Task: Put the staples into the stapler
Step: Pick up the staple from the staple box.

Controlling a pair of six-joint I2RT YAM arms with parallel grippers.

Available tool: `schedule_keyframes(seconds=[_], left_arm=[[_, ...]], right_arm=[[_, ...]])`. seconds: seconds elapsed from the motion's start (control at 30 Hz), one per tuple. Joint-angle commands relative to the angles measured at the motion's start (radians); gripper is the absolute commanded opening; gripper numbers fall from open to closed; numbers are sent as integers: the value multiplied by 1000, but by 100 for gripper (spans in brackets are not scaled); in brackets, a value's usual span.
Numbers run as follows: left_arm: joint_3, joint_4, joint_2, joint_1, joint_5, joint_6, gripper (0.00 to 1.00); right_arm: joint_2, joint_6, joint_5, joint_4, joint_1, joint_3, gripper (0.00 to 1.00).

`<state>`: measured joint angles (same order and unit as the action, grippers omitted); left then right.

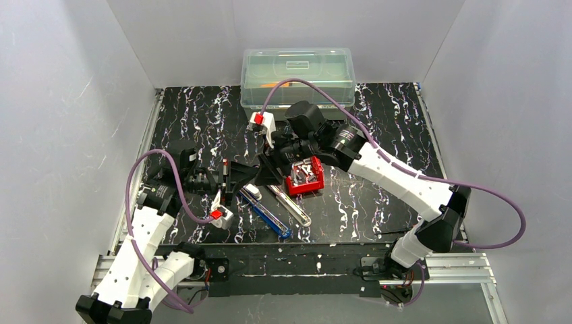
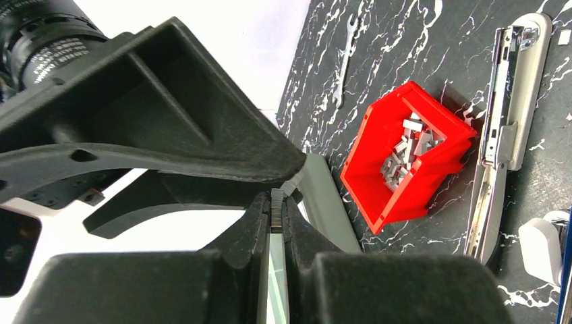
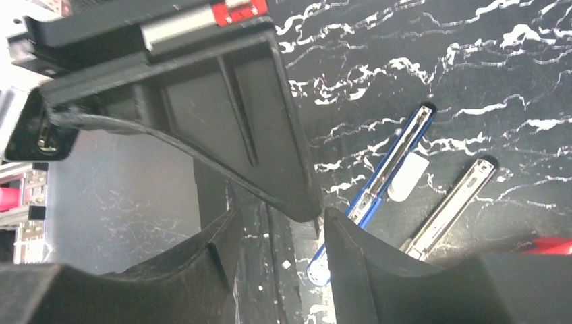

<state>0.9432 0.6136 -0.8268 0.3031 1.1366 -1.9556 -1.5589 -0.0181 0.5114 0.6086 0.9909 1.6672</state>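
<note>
free passage right of the red plastic bin [image 1: 303, 187]; opened blue stapler [image 1: 270, 216] and silver stapler [image 1: 293, 208] block its front, the right gripper [image 1: 264, 169] its left.

Lidded box [image 1: 297, 76] at the table's [image 1: 189, 115] upper centre, bin [image 1: 305, 177] mid-frame below it, staples [image 2: 405, 150] inside, left stapler [image 1: 266, 210] and right stapler [image 1: 290, 204] side by side at its lower left, left gripper [image 2: 278, 196] left of the bin, staple strip [image 2: 276, 216] between its fingertips.

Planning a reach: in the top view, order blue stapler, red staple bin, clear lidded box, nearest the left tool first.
1. Blue metal stapler, beside the left tool.
2. Red plastic bin, farther right.
3. Clear lidded plastic box, back edge.
</note>
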Motion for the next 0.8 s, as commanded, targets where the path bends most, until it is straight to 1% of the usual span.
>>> schedule_keyframes(seconds=[0.0, 0.27, 0.5, 0.63, 0.67, 0.7, 0.77], left_arm=[[35, 14, 4, 2, 21, 9, 0], [15, 13, 18, 1, 31, -31, 0], [-6, 21, 26, 2, 31, -93, 0], [-22, 33, 29, 2, 36, -149, 0], [-24, 34, 30, 2, 39, -154, 6], [-24, 34, 31, 2, 43, -156, 15], [-24, 35, 30, 3, 50, -158, 25]], right_arm=[[20, 14, 3, -41, 5, -32, 54], [54, 7, -26, -90, 2, -37, 35], [75, -3, -20, -83, -5, -49, 28], [71, -11, -7, -59, -5, -54, 19], [71, -14, -7, -56, -5, -56, 15], [73, -17, -8, -56, -5, -59, 14], [72, -24, -10, -50, -5, -64, 13]])
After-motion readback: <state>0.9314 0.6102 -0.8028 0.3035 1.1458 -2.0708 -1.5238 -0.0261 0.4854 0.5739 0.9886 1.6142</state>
